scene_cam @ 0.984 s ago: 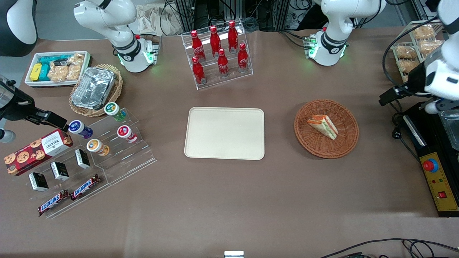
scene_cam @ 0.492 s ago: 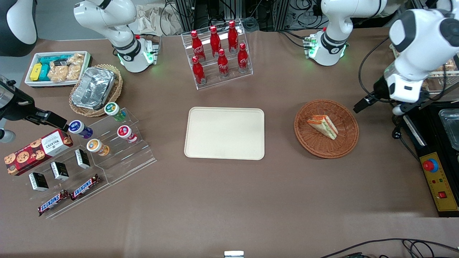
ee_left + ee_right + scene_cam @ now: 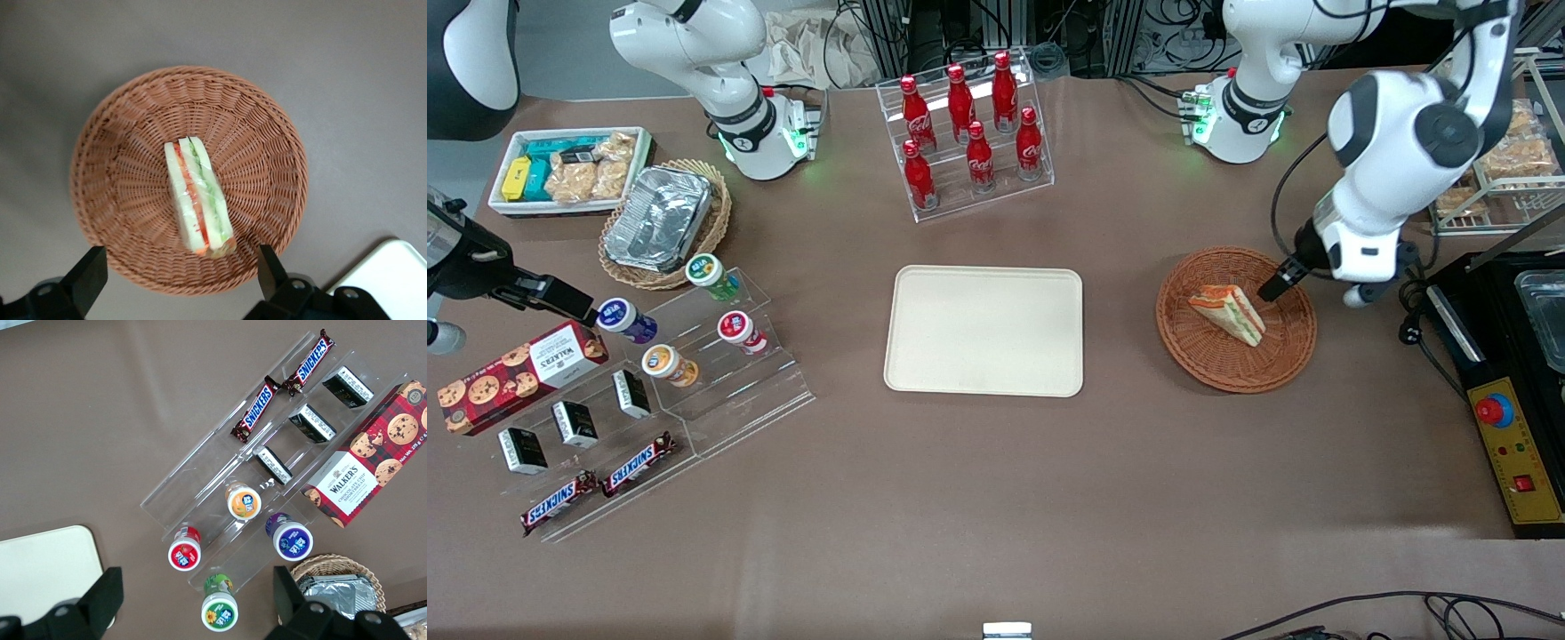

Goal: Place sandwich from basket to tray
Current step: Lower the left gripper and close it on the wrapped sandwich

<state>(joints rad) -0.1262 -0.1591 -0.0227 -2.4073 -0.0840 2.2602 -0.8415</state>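
The sandwich (image 3: 1229,313) is a pale wedge with orange-red and green layers, lying in the round reddish-brown basket (image 3: 1209,373). The cream tray (image 3: 983,331) lies flat beside the basket, toward the parked arm's end. My left gripper (image 3: 1280,284) hovers above the basket's rim on the working arm's side, still well above the sandwich and not touching it. In the left wrist view the sandwich (image 3: 198,197) lies in the middle of the basket (image 3: 133,113). The gripper (image 3: 179,267) is open and empty, its black fingers (image 3: 87,273) set wide apart. A tray corner (image 3: 390,273) shows too.
A clear rack of red cola bottles (image 3: 971,133) stands farther from the camera than the tray. A black control box with a red button (image 3: 1507,427) and a wire rack of bagged snacks (image 3: 1507,156) sit at the working arm's end. Acrylic snack steps (image 3: 649,373) stand toward the parked arm's end.
My left arm has swung in from the working arm's end of the table and now has its gripper above the basket's rim. The sandwich, basket and tray have not moved.
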